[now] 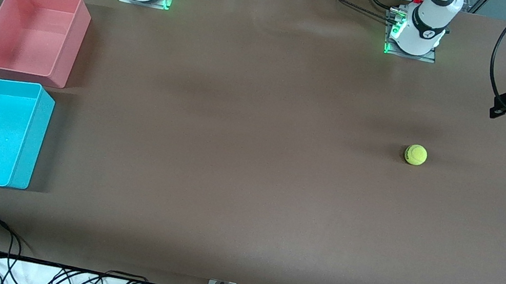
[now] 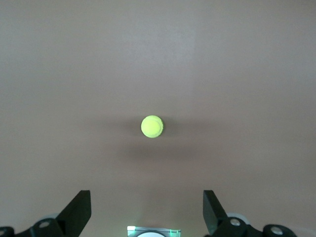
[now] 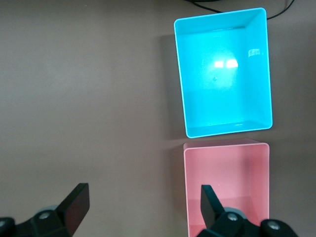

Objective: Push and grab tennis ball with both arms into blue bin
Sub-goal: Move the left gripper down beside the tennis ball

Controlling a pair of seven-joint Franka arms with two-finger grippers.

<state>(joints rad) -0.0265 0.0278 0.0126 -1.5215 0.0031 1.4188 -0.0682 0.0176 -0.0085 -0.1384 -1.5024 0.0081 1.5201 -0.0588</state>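
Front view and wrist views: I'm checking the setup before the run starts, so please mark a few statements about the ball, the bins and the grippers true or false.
1. The small fuzzy yellow-green tennis ball lies inside the bright cyan rectangular plastic bin. False: it rests on the brown table, toward the left arm's end.
2. The cyan bin is nearer the front camera than the pink rectangular plastic bin. True.
3. The left gripper is shut on the ball. False: it is open, up over the table with the ball below it.
4. Both bins hold nothing. True.
5. The right gripper is open over the table beside the bins. True.
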